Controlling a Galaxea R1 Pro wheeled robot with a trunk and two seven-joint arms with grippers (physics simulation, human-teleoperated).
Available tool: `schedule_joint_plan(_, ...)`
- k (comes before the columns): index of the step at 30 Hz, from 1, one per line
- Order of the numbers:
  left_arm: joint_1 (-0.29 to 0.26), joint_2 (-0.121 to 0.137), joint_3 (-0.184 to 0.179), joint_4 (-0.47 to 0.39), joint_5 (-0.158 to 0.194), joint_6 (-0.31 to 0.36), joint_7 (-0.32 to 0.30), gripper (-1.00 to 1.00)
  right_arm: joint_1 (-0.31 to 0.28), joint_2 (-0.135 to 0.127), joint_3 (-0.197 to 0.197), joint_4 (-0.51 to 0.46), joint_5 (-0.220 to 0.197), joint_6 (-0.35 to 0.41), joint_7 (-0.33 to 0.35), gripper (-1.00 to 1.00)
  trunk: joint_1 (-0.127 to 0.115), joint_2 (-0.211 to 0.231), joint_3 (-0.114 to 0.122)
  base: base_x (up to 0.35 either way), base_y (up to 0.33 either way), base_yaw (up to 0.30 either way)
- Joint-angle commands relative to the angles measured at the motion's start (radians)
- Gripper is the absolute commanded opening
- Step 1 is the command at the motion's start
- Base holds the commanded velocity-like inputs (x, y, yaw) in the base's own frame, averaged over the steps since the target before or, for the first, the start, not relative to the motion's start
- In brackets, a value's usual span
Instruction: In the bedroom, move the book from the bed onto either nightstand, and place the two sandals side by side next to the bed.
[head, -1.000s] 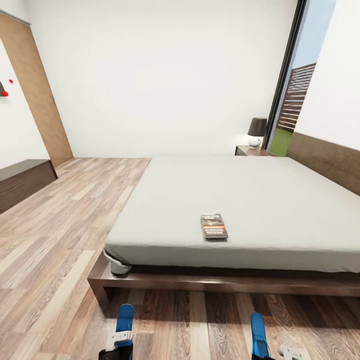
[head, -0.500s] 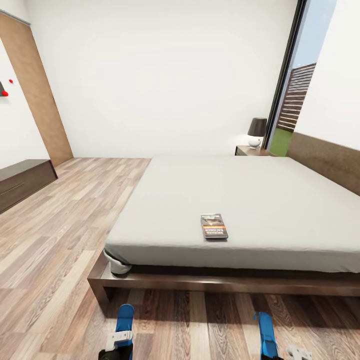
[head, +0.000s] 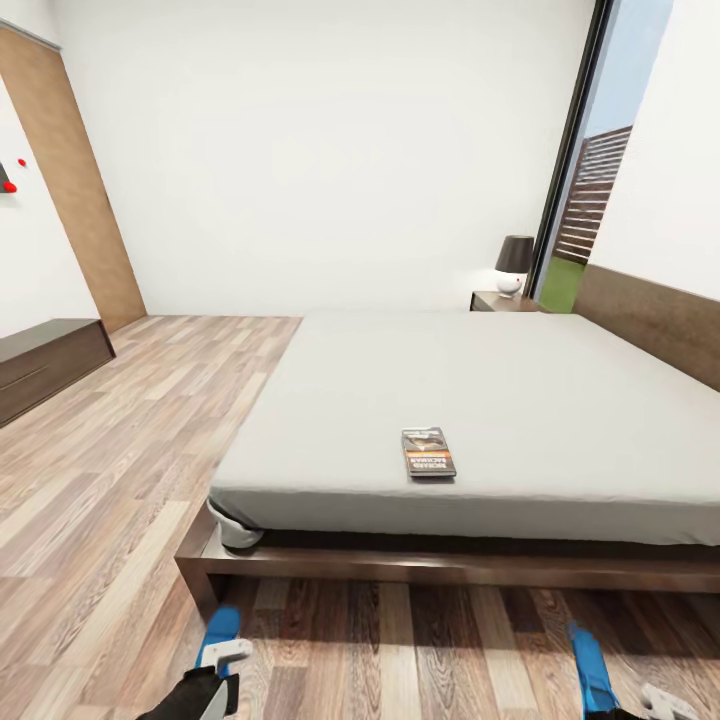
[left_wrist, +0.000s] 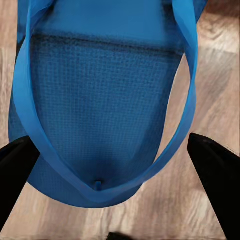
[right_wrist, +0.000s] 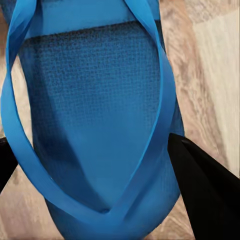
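The book (head: 428, 452) lies flat on the pale mattress of the bed (head: 480, 390), near its front edge. A dark nightstand (head: 497, 300) stands at the bed's far right corner. One blue sandal (head: 219, 629) hangs low over the floor in front of the bed frame, with my left gripper (head: 224, 650) shut on it. The other sandal (head: 592, 668) is at the lower right, held by my right gripper (head: 625, 700). In the left wrist view a sandal (left_wrist: 100, 90) spans my left gripper (left_wrist: 111, 139). In the right wrist view a sandal (right_wrist: 90, 85) fills my right gripper (right_wrist: 87, 140).
A lamp (head: 514, 262) stands on the nightstand. A long low dark cabinet (head: 45, 362) lines the left wall beside a brown door (head: 70, 190). Wood-plank floor (head: 130, 440) stretches left of the bed. A tall window (head: 585, 200) is at the right.
Both arms have spread outward in the head view, carrying their sandals: the left one went left, the right one went right. The book has not moved.
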Motion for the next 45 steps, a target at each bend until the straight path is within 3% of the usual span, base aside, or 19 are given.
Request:
schedule_joint_plan(1, -0.011, -0.001, 0.004, -0.006, -0.006, 0.031, 0.001, -1.0, 0.0, -0.001, -0.004, -0.045, -0.002, 0.046, 0.018, -1.0, 0.0, 0.0, -0.001, 0.0, 0.0, 0.0)
schedule_joint_plan(3, -0.025, -0.002, 0.002, -0.011, -0.007, 0.06, 0.002, -1.0, 0.0, -0.002, -0.004, -0.149, -0.002, 0.155, 0.08, -1.0, 0.0, 0.0, -0.001, 0.0, 0.0, 0.0)
schedule_joint_plan(7, -0.031, -0.006, -0.002, -0.011, -0.006, 0.07, 0.003, -1.0, 0.0, -0.007, -0.005, -0.226, -0.002, 0.331, 0.176, -1.0, 0.0, 0.0, -0.001, 0.0, 0.0, 0.0)
schedule_joint_plan(11, -0.032, -0.008, -0.003, -0.011, -0.006, 0.071, 0.003, -1.0, 0.0, -0.022, -0.01, -0.296, -0.002, 0.439, 0.326, -1.0, 0.0, 0.0, -0.001, 0.0, 0.0, 0.0)
schedule_joint_plan(16, -0.032, -0.008, -0.004, -0.011, -0.006, 0.048, 0.003, -1.0, 0.0, -0.026, -0.011, -0.382, -0.012, 0.592, 0.368, -1.0, 0.0, 0.0, -0.001, 0.0, 0.0, 0.0)
schedule_joint_plan(22, -0.032, -0.009, -0.004, -0.009, -0.005, 0.04, 0.002, -1.0, 0.0, -0.027, -0.011, -0.44, -0.051, 0.642, 0.373, -1.0, 0.0, 0.0, -0.001, 0.0, 0.0, 0.0)
schedule_joint_plan(27, -0.032, -0.008, -0.003, -0.009, -0.005, 0.04, 0.002, -1.0, 0.0, -0.028, -0.012, -0.447, -0.066, 0.646, 0.373, -1.0, 0.019, -0.035, -0.017, 0.0, 0.0, 0.0)
schedule_joint_plan(31, -0.032, -0.007, -0.002, -0.006, -0.005, 0.045, 0.003, -1.0, 0.0, -0.073, -0.011, -0.447, -0.081, 0.647, 0.373, -1.0, 0.023, -0.042, -0.02, 0.0, 0.0, 0.0)
schedule_joint_plan(34, -0.032, -0.012, -0.006, 0.0, -0.006, 0.046, 0.003, -1.0, 0.0, -0.088, -0.011, -0.445, -0.099, 0.647, 0.373, -1.0, 0.023, -0.042, -0.02, 0.0, 0.0, 0.0)
schedule_joint_plan(38, -0.032, -0.018, -0.011, 0.001, -0.006, 0.047, 0.005, -1.0, 0.0, -0.093, -0.01, -0.446, -0.109, 0.647, 0.372, -1.0, 0.023, -0.042, -0.02, 0.0, 0.0, 0.0)
schedule_joint_plan(45, -0.032, -0.018, -0.011, -0.002, -0.006, 0.049, 0.005, -1.0, 0.0, -0.094, -0.01, -0.445, -0.111, 0.647, 0.372, -1.0, 0.05, -0.091, -0.042, 0.0, 0.0, 0.0)
